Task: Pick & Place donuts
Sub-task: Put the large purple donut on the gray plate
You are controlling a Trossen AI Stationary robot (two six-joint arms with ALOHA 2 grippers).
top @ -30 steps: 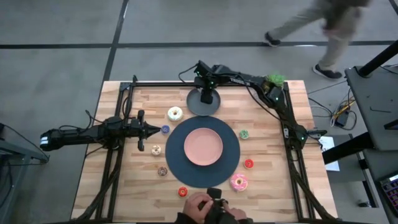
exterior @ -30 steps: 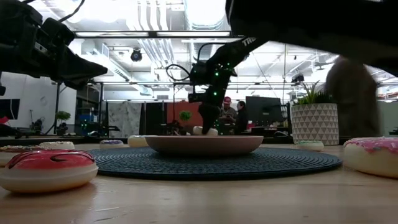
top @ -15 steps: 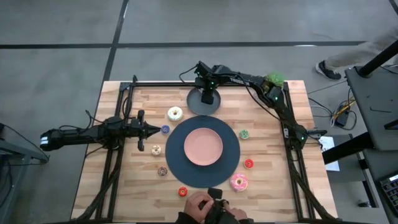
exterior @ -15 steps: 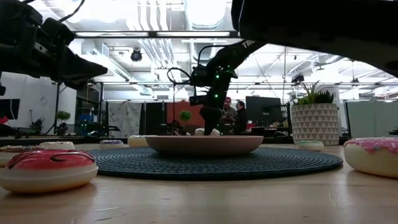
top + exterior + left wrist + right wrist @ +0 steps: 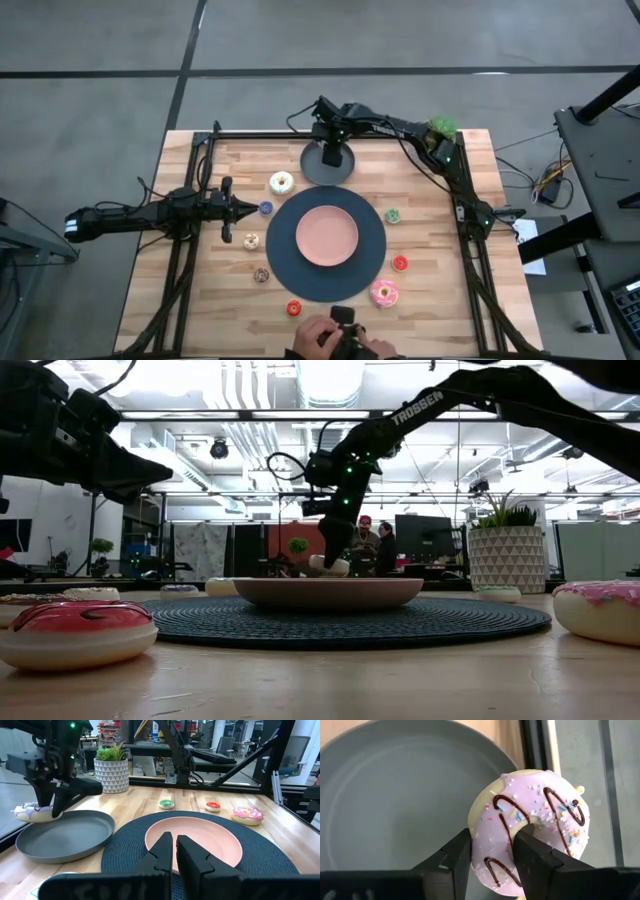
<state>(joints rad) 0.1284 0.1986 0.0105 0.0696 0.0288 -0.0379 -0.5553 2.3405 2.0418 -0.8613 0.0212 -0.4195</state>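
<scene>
My right gripper (image 5: 333, 152) hangs over the small dark grey plate (image 5: 322, 172) at the table's far side. It is shut on a donut (image 5: 530, 840) with pale pink icing, brown squiggles and sprinkles. My left gripper (image 5: 252, 208) waits shut at the table's left, above the wood. Other donuts lie flat on the table: a cream one (image 5: 281, 183), a pink one (image 5: 384, 293), and tiny blue (image 5: 266, 208), tan (image 5: 251, 240), brown (image 5: 262, 275), red (image 5: 294, 308), red (image 5: 400, 263) and green (image 5: 392, 215) ones. My right gripper pinches one side of the donut's ring (image 5: 492, 827). One finger (image 5: 535, 852) stands at the hole and the other (image 5: 454, 855) on the outer edge. The fingers come steeply from above. The donut (image 5: 31, 812) hangs clear above the grey plate's rim, iced face up.
A round pink plate (image 5: 327, 235) sits on a dark woven mat (image 5: 372, 250) at the table's middle. A potted plant (image 5: 441, 128) stands at the far right corner. A person's hands (image 5: 335, 340) hold a dark object at the near edge.
My right gripper has risen a little over the grey plate, carrying the donut up with it. The person's hands at the near edge have drawn back, out of the low view.
</scene>
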